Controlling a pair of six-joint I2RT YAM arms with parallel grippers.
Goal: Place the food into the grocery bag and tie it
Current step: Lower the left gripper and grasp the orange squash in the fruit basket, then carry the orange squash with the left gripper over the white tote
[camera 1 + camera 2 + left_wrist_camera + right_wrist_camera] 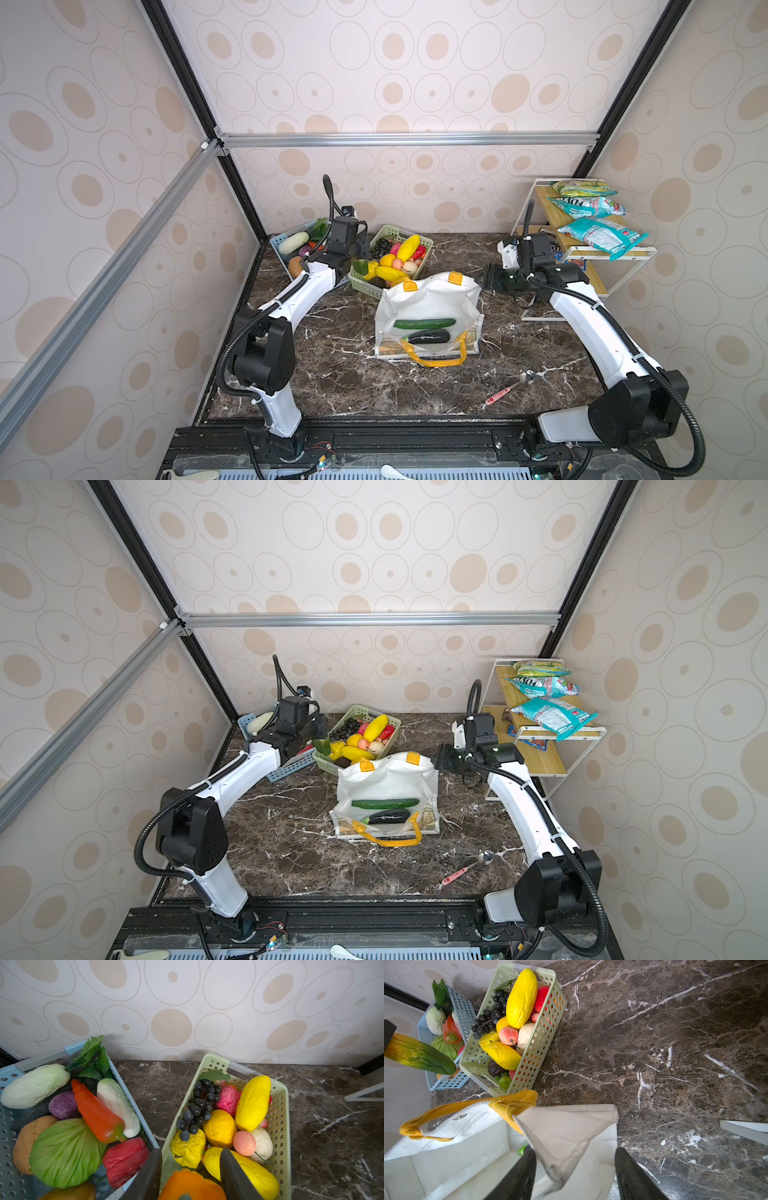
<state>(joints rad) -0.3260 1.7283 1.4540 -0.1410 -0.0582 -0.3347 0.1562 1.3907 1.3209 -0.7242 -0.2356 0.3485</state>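
L gripper (189, 1159) pinches orange-green gourd (191, 1185) above green basket (363, 286); R gripper (574, 1150) jaws spread, straddling grocery bag (428, 299) side rim; advise: clear basket wall, centre over bag mouth, release low.

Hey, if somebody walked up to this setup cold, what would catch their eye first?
Probably the green basket at the back of the table, heaped with bright yellow and red toy fruit, with the left gripper at its edge holding an orange-green gourd in the air. Next, the white grocery bag standing open mid-table, a cucumber and dark eggplant already inside.
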